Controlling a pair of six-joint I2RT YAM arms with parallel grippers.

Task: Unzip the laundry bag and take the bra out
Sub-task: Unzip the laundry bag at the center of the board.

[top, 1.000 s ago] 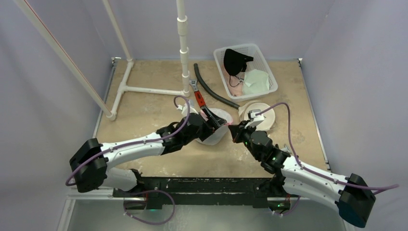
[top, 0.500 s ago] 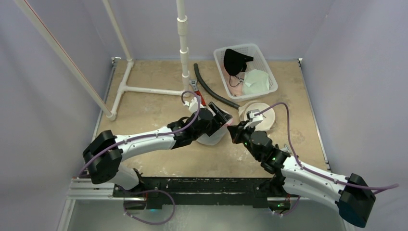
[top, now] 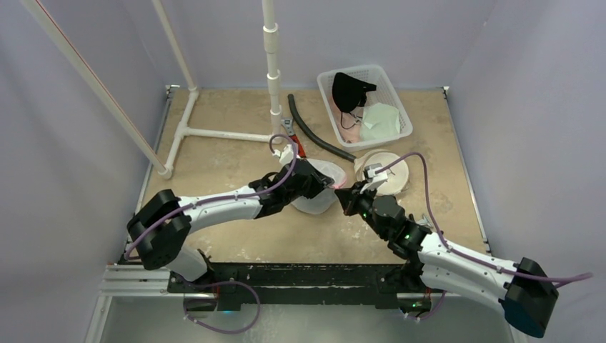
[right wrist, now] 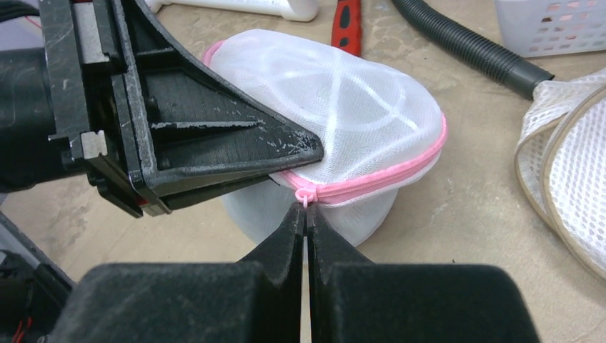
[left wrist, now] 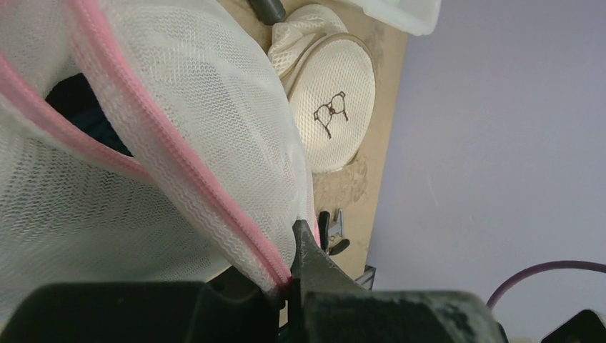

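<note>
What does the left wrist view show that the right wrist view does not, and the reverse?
Only left wrist: the bag gaping open with something dark inside, and a black drawing on the second mesh bag. Only right wrist: the right gripper shut on the zipper pull, and a red tool. Both: the bag, its pink zipper, the left gripper shut on the bag's edge, the hose.

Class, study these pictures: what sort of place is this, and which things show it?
Probably a robotics test cell, not a home: plain walls enclose a tabletop, with a white pipe frame and a staged laundry bag.
</note>
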